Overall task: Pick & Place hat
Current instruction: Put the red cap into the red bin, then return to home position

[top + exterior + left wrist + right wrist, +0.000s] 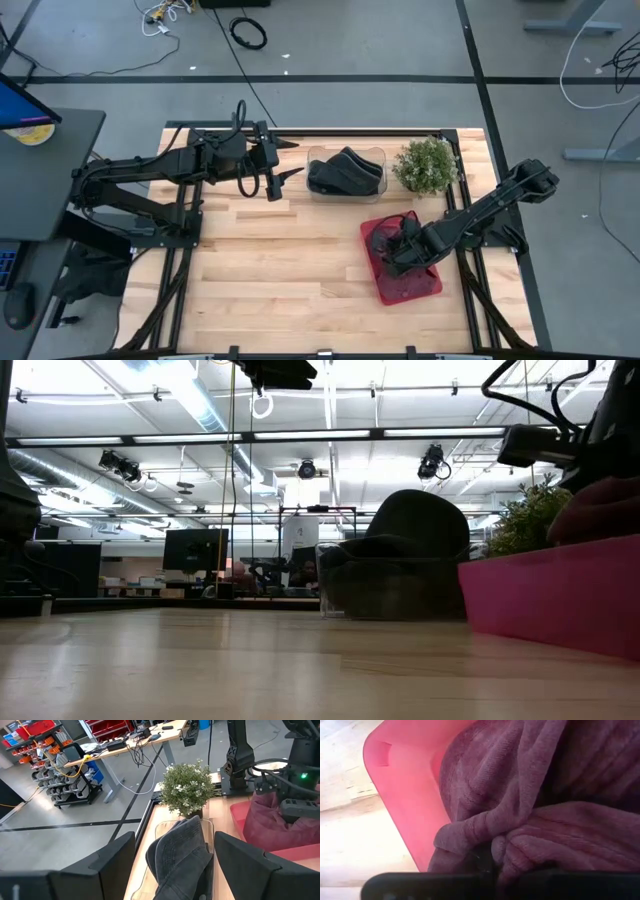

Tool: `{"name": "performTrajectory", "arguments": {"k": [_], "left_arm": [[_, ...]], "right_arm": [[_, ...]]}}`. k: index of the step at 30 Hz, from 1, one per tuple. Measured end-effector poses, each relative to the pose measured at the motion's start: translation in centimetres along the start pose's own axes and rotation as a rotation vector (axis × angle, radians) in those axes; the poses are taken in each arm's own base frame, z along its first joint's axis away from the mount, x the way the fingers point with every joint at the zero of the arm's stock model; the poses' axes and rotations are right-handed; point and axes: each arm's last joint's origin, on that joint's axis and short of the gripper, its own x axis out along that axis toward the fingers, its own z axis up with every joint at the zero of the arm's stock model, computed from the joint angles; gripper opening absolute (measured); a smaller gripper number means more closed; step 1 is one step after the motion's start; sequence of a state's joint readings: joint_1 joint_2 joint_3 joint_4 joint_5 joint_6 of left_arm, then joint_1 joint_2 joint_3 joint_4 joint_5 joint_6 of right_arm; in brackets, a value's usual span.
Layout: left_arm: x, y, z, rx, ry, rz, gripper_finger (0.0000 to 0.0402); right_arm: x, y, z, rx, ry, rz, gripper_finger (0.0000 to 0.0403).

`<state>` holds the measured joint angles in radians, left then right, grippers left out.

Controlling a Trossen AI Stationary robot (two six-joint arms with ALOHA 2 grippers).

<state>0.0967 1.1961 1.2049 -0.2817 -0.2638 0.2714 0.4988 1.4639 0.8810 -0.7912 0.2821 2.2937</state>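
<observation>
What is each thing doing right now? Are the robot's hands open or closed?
Left gripper: open, hovering beside the clear bin.
Right gripper: down in the red bin, pinching the maroon hat.
Dark hat: resting in the clear bin.
Red bin: holds the maroon hat.
Plant: upright.

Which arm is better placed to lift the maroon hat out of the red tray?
Right. The right gripper is down in the red tray on the maroon hat; the left gripper hovers open beside the clear bin.

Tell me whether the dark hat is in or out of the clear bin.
In. The dark hat sits inside the clear bin, bulging above its rim.
</observation>
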Motion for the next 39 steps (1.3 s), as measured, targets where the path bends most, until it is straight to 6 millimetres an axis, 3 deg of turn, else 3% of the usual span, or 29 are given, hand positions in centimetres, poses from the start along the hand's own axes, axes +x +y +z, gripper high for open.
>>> {"name": "performTrajectory", "arguments": {"k": [4,7,18,22,29,39], "left_arm": [[0.0,0.0,0.0,0.0,0.0,0.0,0.0277],[0.0,0.0,0.0,0.0,0.0,0.0,0.0277],[0.0,0.0,0.0,0.0,0.0,0.0,0.0277],[0.0,0.0,0.0,0.0,0.0,0.001,0.0277],[0.0,0.0,0.0,0.0,0.001,0.0,0.0277],[0.0,0.0,0.0,0.0,0.001,0.0,0.0277]], "right_arm": [[-0.1,-0.2,-0.3,-0.009,0.035,-0.006,0.0018],[-0.4,-0.3,-0.4,-0.026,0.074,-0.025,0.0046],[-3.2,-0.4,0.5,-0.023,0.176,0.045,0.0256],[-4.9,-0.7,1.2,-0.054,0.27,0.053,0.0308],[-7.4,-2.0,2.4,-0.081,0.355,0.061,0.0316],[-10.6,-3.6,4.4,-0.084,0.441,0.16,0.026]]}}
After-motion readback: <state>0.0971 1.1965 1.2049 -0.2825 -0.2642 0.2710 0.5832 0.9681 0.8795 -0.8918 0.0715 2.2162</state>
